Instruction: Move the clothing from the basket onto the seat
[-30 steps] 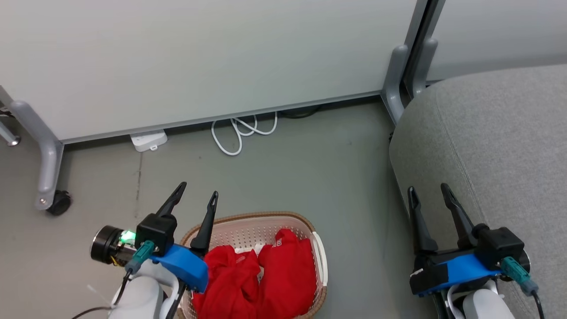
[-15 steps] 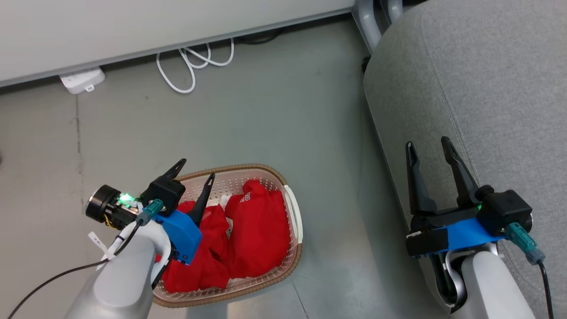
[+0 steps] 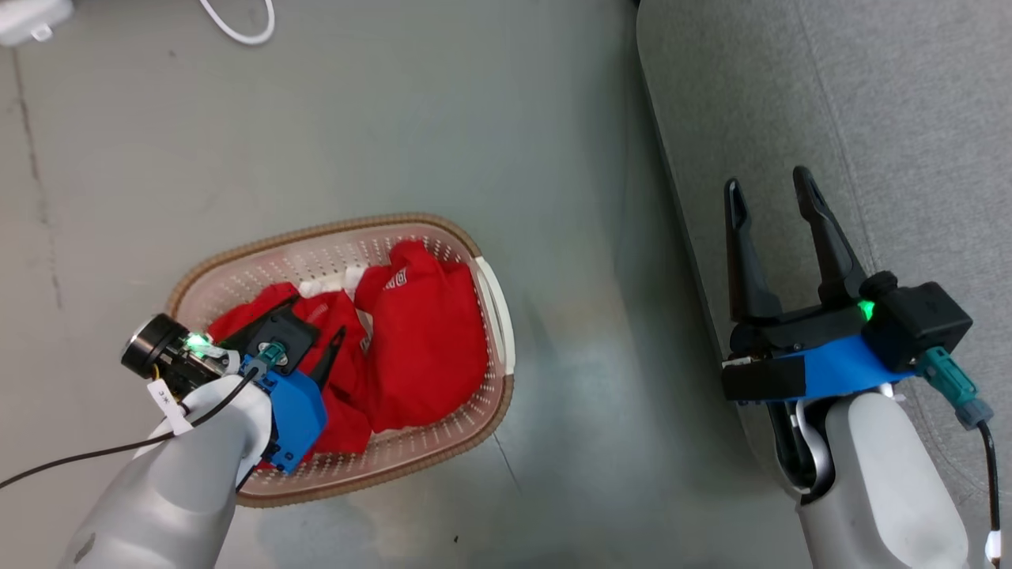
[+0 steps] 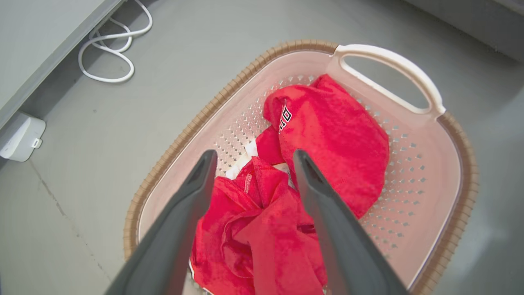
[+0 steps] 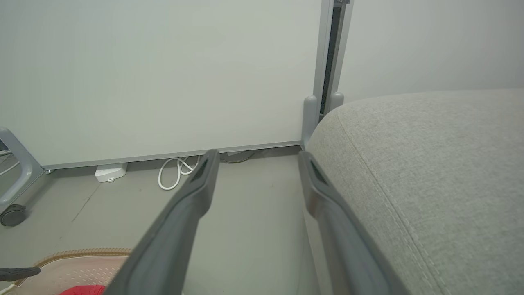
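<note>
The basket point(image 3: 332, 225) stands on the grey floor, with both red pieces of clothing inside. One garment point(image 3: 423, 348) fills its right half, white lettering showing. The other garment point(image 3: 336, 304) lies crumpled in the left half. My left gripper point(image 3: 316, 316) is open, fingers pointing down above the basket. In the left wrist view, the left gripper point(image 4: 254, 155) straddles the crumpled garment point(image 4: 262, 229), beside the other garment point(image 4: 335, 135). My right gripper point(image 3: 767, 180) is open and holds nothing, over the left edge of the grey seat point(image 3: 870, 118).
A white cable point(image 3: 237, 24) and a white adapter point(image 3: 24, 16) lie on the floor at the far left. In the right wrist view, a pale panel wall point(image 5: 163, 73) with a metal post point(image 5: 323, 82) stands behind, and a caster point(image 5: 12, 215) sits left.
The head camera has tilted down, so the whole picture has shifted. My left gripper has gone down from above the basket's far left rim to above the left garment. The right gripper stays open.
</note>
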